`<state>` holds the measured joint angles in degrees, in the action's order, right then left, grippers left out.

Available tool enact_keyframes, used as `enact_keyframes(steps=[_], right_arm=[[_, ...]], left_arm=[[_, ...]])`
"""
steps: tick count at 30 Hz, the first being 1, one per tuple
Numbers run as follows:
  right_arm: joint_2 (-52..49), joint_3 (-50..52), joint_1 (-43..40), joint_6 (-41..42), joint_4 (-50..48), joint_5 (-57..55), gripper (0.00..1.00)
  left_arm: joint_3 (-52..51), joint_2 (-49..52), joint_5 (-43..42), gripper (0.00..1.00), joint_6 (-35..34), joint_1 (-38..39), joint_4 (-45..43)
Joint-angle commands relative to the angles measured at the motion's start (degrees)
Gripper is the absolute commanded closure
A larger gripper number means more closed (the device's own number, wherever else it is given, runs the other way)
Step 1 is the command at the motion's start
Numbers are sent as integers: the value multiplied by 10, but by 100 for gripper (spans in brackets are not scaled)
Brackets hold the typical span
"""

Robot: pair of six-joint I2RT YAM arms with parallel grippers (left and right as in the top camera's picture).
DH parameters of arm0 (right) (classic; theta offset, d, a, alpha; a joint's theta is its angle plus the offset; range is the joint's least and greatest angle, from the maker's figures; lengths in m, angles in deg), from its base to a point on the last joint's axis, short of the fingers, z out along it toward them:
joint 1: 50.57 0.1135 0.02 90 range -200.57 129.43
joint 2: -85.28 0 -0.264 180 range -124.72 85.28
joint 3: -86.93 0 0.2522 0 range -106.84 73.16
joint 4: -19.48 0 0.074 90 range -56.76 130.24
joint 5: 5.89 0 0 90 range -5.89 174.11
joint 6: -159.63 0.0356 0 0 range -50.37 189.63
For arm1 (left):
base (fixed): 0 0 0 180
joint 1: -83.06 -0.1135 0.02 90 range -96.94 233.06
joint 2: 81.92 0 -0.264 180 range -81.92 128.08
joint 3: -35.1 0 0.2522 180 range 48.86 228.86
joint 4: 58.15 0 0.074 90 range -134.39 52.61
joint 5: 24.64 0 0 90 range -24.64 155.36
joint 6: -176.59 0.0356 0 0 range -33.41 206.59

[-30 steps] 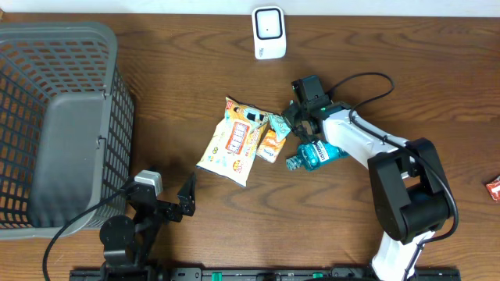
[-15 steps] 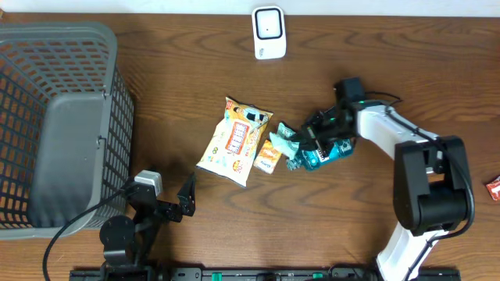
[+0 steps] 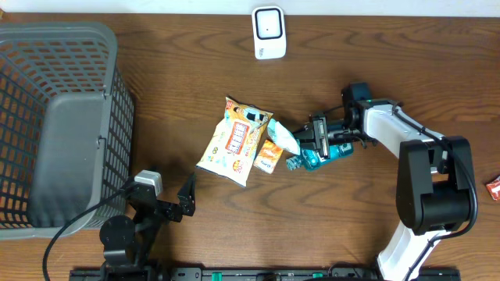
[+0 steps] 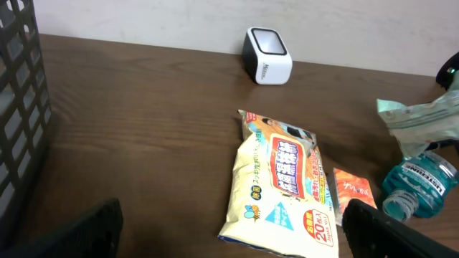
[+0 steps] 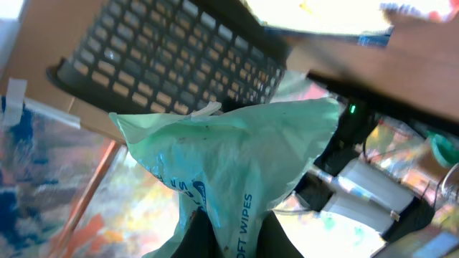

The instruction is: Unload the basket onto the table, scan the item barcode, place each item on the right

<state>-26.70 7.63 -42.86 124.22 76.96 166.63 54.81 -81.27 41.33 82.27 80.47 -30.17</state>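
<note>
My right gripper (image 3: 311, 137) is shut on a pale green soft wipes pack (image 3: 286, 137), held above the middle of the pile in the overhead view. The right wrist view shows the pack (image 5: 237, 165) pinched at its lower end between my dark fingers (image 5: 206, 238), hanging crumpled in front of the camera. No barcode shows on it. The white barcode scanner (image 3: 269, 32) stands at the table's far edge, well beyond the pack. From the left wrist the scanner (image 4: 267, 55) and the pack (image 4: 423, 116) both show. My left gripper (image 3: 176, 204) rests open near the front edge, holding nothing.
A yellow-white pouch (image 3: 234, 140), a small orange packet (image 3: 269, 158) and a teal mouthwash bottle (image 3: 318, 156) lie mid-table. A large grey basket (image 3: 55, 117) fills the left side. A red item (image 3: 494, 187) lies at the right edge.
My right arm has risen and pulled the green pack off the pile, turning it beside the bottle. The left arm has not moved.
</note>
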Motion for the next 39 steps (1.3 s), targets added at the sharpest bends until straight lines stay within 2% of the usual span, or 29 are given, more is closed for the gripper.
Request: enact_keyframes(steps=[1, 4, 7, 10, 15, 16, 22, 31, 36, 39], right_arm=[[12, 0, 17, -24, 24, 70, 98], [12, 0, 26, -56, 65, 70, 99], [14, 0, 37, -126, 150, 70, 99], [19, 0, 49, -245, 288, 70, 99], [23, 0, 68, -542, 538, 65, 98], [24, 2, 71, -562, 538, 65, 99], [28, 3, 100, -564, 538, 10, 98], [28, 3, 131, -565, 538, 4, 99], [28, 2, 131, -657, 524, 2, 99], [28, 2, 130, -683, 523, 13, 99]], left_arm=[[-11, 0, 1, 2, -5, -2, 7], [-11, 0, 1, 2, -5, -2, 7], [-11, 0, 1, 2, -5, -2, 7], [-11, 0, 1, 2, -5, -2, 7], [-11, 0, 1, 2, -5, -2, 7], [-11, 0, 1, 2, -5, -2, 7], [-11, 0, 1, 2, -5, -2, 7], [-11, 0, 1, 2, -5, -2, 7], [-11, 0, 1, 2, -5, -2, 7], [-11, 0, 1, 2, -5, -2, 7]])
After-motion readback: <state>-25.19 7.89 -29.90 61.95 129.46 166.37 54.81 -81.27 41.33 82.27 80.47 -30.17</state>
